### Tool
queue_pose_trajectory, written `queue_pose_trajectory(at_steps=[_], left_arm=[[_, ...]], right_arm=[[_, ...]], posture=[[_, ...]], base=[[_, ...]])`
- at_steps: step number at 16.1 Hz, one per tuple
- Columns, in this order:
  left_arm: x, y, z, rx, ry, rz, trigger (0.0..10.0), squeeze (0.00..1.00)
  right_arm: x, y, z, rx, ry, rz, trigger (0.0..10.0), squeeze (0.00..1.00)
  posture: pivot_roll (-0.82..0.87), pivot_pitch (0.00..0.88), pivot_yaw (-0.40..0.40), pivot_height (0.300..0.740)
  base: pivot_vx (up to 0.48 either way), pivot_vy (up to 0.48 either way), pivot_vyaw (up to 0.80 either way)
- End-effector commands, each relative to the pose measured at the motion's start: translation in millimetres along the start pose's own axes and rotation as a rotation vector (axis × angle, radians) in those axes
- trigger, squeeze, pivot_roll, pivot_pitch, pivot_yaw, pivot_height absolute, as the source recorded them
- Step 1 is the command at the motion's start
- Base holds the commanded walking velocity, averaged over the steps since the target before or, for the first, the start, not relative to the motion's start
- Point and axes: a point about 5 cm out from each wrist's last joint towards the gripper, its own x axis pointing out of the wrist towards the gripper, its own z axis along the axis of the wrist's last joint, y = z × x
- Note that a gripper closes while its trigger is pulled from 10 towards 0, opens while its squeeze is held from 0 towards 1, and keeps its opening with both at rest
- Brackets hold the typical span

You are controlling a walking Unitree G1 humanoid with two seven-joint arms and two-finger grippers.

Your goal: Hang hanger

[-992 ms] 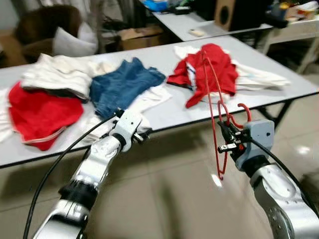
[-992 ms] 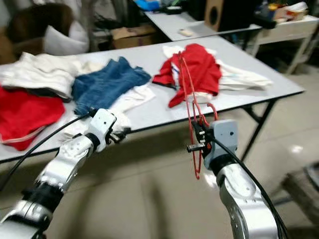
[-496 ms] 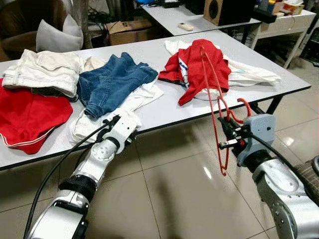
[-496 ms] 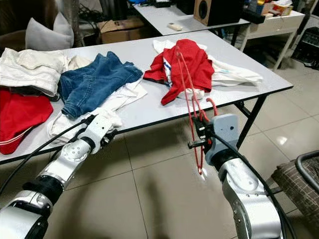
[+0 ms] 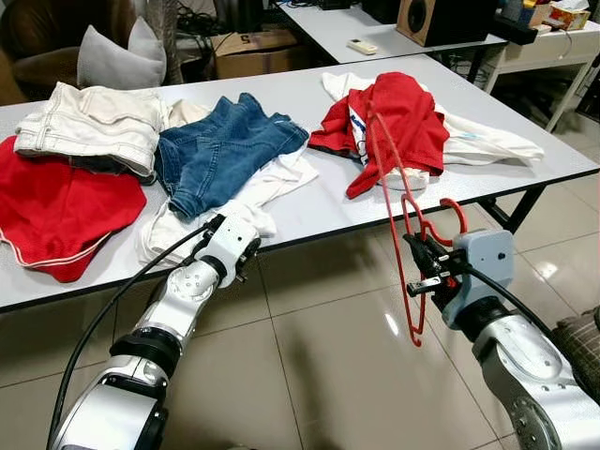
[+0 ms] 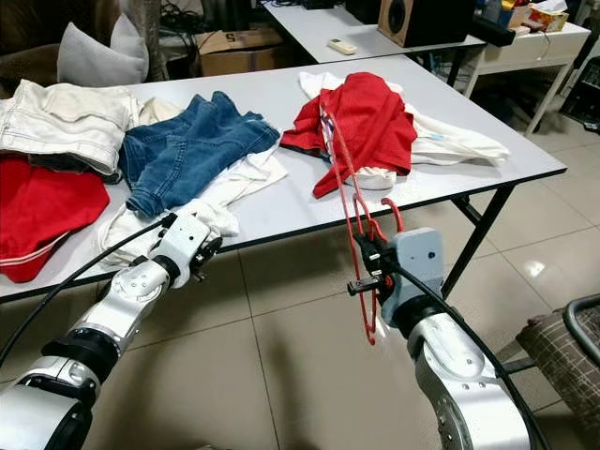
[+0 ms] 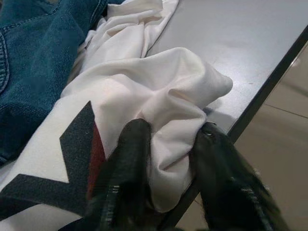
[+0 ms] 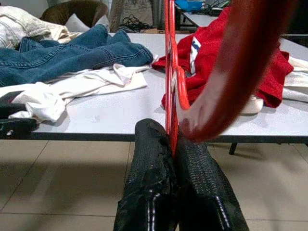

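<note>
red plastic hanger [image 5: 405, 211] held upright in the right tool [image 5: 424, 269], off the near edge of the table [image 5: 309, 211], over tiled floor. right wrist view: the two black fingers [image 8: 149, 183] pressed together on the hanger's thin frame, hook curling close past the lens. grip looks firm; hanger tilts a little toward the table.

left tool [image 7: 168, 178] at the near table edge, left of the hanger. its fingers pinch a bunched fold of white shirt [image 5: 253, 192] that hangs at the edge, dark printed panel just beside the pinch. blue jeans [image 5: 220, 155] lie partly over that shirt, farther in.

other cloth on the table: red garment [image 5: 398, 122] over a white one at right, red cloth [image 5: 66, 211] and cream trousers [image 5: 94, 127] at far left.

step in hand, as i judge it: hanger secured, garment gripped, the two well apart. no rail or rod to be seen.

next move likely calls for drawing the shirt clear of the jeans without dragging them along, then bringing hanger and shirt opening together. one pinch on bunched cloth may not open the neck; regrip probable.
</note>
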Motion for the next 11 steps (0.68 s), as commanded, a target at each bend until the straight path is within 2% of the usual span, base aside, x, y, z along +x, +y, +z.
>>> queue_pose_trajectory(at_steps=[1, 4, 7, 8, 11], left_arm=[[-0.6, 0.3, -2.8, -0.007, 0.01, -0.006, 0.0, 0.0], [4.5, -2.5, 0.9, 0.008, 0.025, -0.013, 0.0, 0.0], [10.8, -2.2, 23.6, -0.092, -0.07, -0.028, 0.0, 0.0], [11.6, 0.2, 31.1, -0.094, -0.099, -0.039, 0.0, 0.0], [15.9, 25.9, 69.6, -0.178, -0.218, -0.023, 0.0, 0.0]], right_arm=[[2.8, -0.1, 2.9, -0.006, -0.015, 0.002, 10.0, 0.0], [-0.5, -10.8, 3.4, -0.011, -0.025, -0.045, 10.0, 0.0], [-0.8, -15.5, 4.3, 0.003, -0.041, -0.071, 10.0, 0.0], [0.2, -14.9, 3.3, 0.013, -0.04, -0.079, 10.0, 0.0], [4.3, -7.3, 2.7, 0.028, -0.046, -0.07, 10.0, 0.0]], posture=[[-0.2, 0.025, 0.054, 0.74], [-0.22, 0.011, 0.068, 0.74], [-0.22, 0.001, 0.073, 0.74], [-0.22, 0.004, 0.073, 0.74], [-0.21, 0.003, 0.084, 0.74]], base=[[0.0, 0.0, 0.0], [0.0, 0.0, 0.0], [0.0, 0.0, 0.0], [0.0, 0.0, 0.0], [0.0, 0.0, 0.0]])
